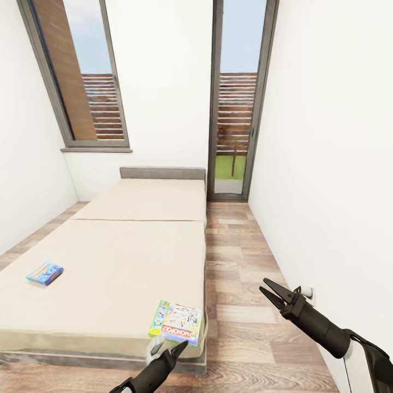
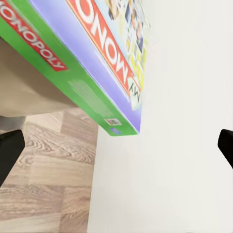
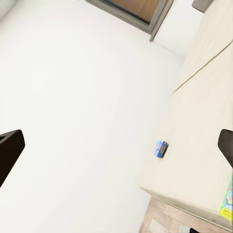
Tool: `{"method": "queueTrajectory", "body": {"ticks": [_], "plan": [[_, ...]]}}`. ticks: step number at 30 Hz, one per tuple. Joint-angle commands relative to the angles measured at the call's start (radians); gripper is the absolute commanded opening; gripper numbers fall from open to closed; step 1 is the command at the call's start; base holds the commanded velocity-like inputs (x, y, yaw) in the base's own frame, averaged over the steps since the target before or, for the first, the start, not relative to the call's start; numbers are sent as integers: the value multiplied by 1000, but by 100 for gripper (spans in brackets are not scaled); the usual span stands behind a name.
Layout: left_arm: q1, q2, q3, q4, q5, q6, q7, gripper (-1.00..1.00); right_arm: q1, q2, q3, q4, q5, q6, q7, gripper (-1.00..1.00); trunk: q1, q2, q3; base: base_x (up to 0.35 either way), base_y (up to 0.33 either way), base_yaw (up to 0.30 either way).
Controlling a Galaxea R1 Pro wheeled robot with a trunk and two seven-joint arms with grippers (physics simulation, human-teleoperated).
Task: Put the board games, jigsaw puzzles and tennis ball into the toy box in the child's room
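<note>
Left gripper point(image 1: 176, 349): your left arm reaches up from the bottom of the head view, its tip just short of the foot edge of the bed. In its wrist view the two fingertips point(image 2: 9, 150) sit far apart at the frame's sides, so the jaws are spread wide and hold nothing.
Right gripper point(image 1: 271, 291): your right arm hangs over the wooden floor point(image 1: 240, 262) between the bed and the right wall. Its jaws are parted and empty.
Monopoly box point(image 1: 176, 323): this board game lies flat at the bed's near right corner, close to the foot edge and just ahead of your left gripper. The left wrist view shows its green side and red logo point(image 2: 73, 58) close up, not between the fingers.
Blue board game point(image 1: 45, 273): it lies flat near the bed's left edge, well apart from the Monopoly box; your right wrist view also catches it point(image 3: 161, 148).
Bed point(image 1: 109, 256): a beige mattress, its grey headboard point(image 1: 162, 173) against the far wall between the window point(image 1: 82, 76) and the glass door.
</note>
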Motion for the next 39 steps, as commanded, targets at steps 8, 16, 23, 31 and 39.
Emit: {"method": "queueTrajectory", "body": {"ticks": [8, 16, 23, 31, 39], "plan": [[0, -1, 8, -2, -7, 5, -3, 100, -1, 1, -2, 0, 4, 3, 6, 100, 0, 0, -1, 71, -77, 0], [0, -1, 8, -2, -7, 6, -3, 100, -1, 0, -2, 1, 4, 3, 3, 100, 0, 0, -1, 128, -53, 0], [0, -1, 9, -2, -7, 5, -3, 100, -1, 1, -2, 1, 4, 3, -5, 100, 0, 0, -1, 155, -10, 0], [0, -1, 8, -2, -7, 4, -4, 100, -1, 1, -2, 1, 4, 3, -7, 100, 0, 0, -1, 25, -1, 0], [0, -1, 8, -2, -7, 4, -4, 100, -1, 1, -2, 1, 4, 3, -7, 100, 0, 0, -1, 3, 0, 0]]}}
